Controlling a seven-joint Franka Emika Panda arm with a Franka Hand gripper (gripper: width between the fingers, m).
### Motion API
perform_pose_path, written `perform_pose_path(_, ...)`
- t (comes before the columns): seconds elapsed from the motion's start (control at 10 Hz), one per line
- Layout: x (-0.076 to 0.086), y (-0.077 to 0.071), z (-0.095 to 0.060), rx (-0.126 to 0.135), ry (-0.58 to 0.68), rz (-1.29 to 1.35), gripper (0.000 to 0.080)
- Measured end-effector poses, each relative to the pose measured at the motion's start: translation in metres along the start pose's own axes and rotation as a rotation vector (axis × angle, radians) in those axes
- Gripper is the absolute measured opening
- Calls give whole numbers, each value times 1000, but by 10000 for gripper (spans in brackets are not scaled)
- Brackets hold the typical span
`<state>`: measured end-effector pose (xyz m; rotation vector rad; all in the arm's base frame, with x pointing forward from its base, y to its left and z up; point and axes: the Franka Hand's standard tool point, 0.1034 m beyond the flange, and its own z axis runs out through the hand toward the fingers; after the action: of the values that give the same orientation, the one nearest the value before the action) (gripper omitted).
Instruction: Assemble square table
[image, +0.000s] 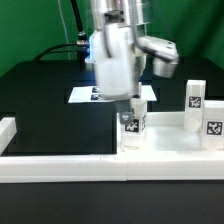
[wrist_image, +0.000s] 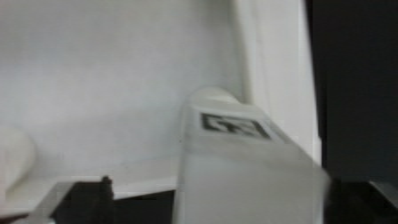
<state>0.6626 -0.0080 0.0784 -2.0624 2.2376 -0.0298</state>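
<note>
My gripper (image: 131, 108) is opening around a short white leg (image: 131, 126) with a black-and-white tag that stands upright on the near-left part of the white square panel (image: 165, 135). The leg's foot touches the panel. In the wrist view the leg (wrist_image: 249, 165) stands out from my gripper (wrist_image: 222, 203), with the dark fingers (wrist_image: 86, 200) on either side and the panel (wrist_image: 107, 80) behind it. Two more tagged legs (image: 195, 97) (image: 213, 128) stand at the exterior view's right, on or at the panel.
A long low white border wall (image: 70, 165) runs along the front and turns up at the exterior view's left (image: 6, 128). The marker board (image: 84, 95) lies on the black table behind my arm. Black table (wrist_image: 356, 70) lies beside the panel's edge.
</note>
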Motion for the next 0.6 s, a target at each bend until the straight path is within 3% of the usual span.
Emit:
perform_pose_path(0.2,-8,-1,-1,-12,9,-276,639)
perform_pose_path(0.6,-8,0,0,-16,10,-504,649)
